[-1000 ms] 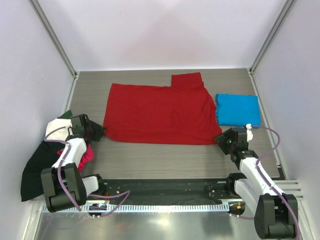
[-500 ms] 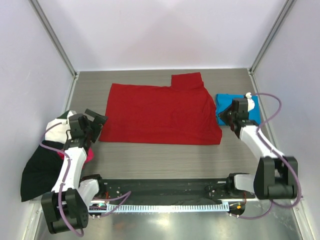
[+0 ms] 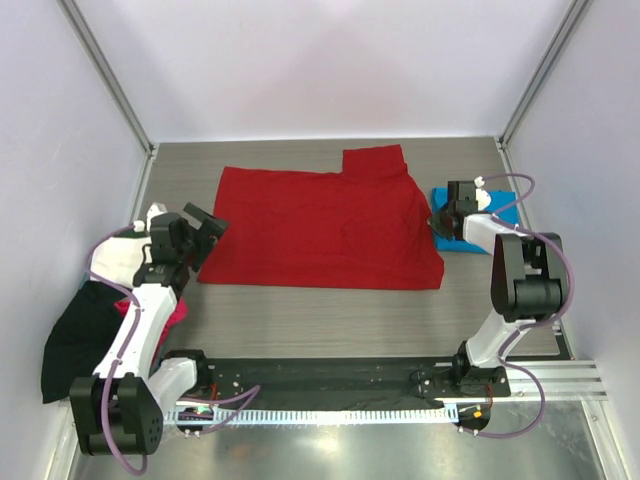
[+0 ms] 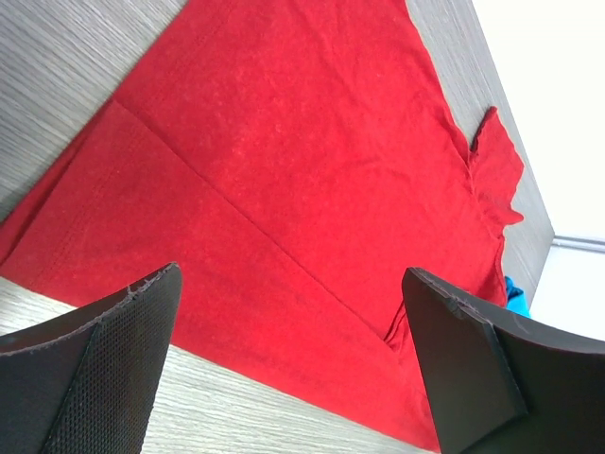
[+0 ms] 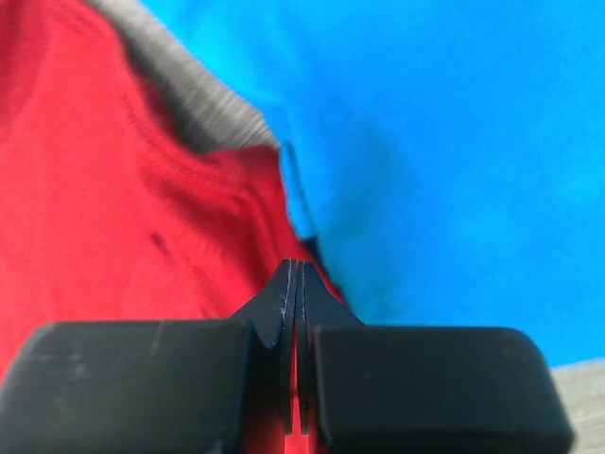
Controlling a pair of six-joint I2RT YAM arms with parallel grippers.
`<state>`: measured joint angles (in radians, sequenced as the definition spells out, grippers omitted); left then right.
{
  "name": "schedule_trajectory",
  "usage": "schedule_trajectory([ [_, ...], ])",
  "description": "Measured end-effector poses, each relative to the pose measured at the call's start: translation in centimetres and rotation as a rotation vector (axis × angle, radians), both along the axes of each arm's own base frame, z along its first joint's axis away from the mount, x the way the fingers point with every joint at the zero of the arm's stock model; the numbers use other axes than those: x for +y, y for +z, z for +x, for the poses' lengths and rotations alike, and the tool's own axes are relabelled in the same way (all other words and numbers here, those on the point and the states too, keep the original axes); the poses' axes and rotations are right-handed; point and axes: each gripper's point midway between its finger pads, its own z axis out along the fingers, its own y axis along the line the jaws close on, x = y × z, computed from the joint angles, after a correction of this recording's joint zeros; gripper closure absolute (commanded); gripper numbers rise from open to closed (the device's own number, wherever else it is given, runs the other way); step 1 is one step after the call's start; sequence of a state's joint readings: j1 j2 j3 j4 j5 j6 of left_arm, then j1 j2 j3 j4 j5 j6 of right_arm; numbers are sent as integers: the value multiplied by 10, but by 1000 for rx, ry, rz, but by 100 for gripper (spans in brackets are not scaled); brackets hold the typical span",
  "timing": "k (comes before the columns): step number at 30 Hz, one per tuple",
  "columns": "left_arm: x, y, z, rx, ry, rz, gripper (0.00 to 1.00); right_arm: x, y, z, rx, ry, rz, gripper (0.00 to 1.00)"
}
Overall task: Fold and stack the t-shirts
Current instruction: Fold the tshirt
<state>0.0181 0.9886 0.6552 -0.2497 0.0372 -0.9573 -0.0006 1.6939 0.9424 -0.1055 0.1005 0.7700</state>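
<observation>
Left claw (image 3: 203, 240) first: from the overhead camera we see it spread wide at the left edge of the deep red cloth t-shirt (image 3: 320, 225), which lies flat across the middle of the grey wood-grain table (image 3: 320, 310). We find the right claw (image 3: 438, 222) low at the shirt's right edge, just where it meets the bright blue folded cloth t-shirt (image 3: 503, 200). That blue one sits near the table's right side, partly hidden under the right arm. Beside the left arm, at the table's left edge, we see a heap of white cloth (image 3: 118, 262), black cloth (image 3: 70, 340) and magenta cloth (image 3: 178, 308).

From the left wrist camera, the left claw (image 4: 293, 284) shows both black fingers (image 4: 104, 369) far apart with nothing between them. We look past them onto the deep red cloth t-shirt (image 4: 312, 142), with a straight crease running across it and a sleeve at the far end. A sliver of the bright blue folded cloth t-shirt (image 4: 515, 295) peeks out beyond it, and bare table (image 4: 57, 57) shows on the left.

From the right wrist camera, the right claw (image 5: 296, 279) has its fingertips pressed together, leaving only a hairline seam. Its tips rest where the red shirt (image 5: 113, 189) meets the blue shirt (image 5: 454, 142). We cannot tell whether any cloth is caught between them. A grey strip of table (image 5: 198, 104) shows between the two shirts farther off.
</observation>
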Motion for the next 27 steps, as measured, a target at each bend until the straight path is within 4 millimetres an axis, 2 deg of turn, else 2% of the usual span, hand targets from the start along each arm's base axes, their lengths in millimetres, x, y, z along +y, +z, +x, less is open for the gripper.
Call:
schedule_trajectory([
  [5, 4, 1, 2, -6, 20, 16, 1, -13, -20, -1, 46, -44, 5, 99],
  [11, 5, 2, 4, -18, 26, 21, 0, -53, -20, -2, 34, -146, 14, 98],
  [15, 5, -3, 9, -7, 26, 21, 1, -63, -18, -2, 25, -161, 20, 79],
  [16, 5, -6, 12, -3, 26, 21, 0, -61, -17, -1, 19, -148, 29, 75],
  [17, 5, -10, 15, 5, 25, 21, 0, -58, -17, 0, 15, -133, 38, 66],
  [19, 5, -19, 22, 32, 25, 21, 0, -51, -13, 5, -5, -96, 65, 61],
  [21, 6, -24, 34, 51, 28, 24, 0, -43, -3, 13, -36, -55, 95, 58],
  [23, 8, -25, 56, 58, 29, 37, 0, -36, 12, 29, -85, -13, 126, 56],
  [27, 10, -17, 110, 33, 13, 66, 1, -22, 53, 88, -244, 94, 199, 50],
])
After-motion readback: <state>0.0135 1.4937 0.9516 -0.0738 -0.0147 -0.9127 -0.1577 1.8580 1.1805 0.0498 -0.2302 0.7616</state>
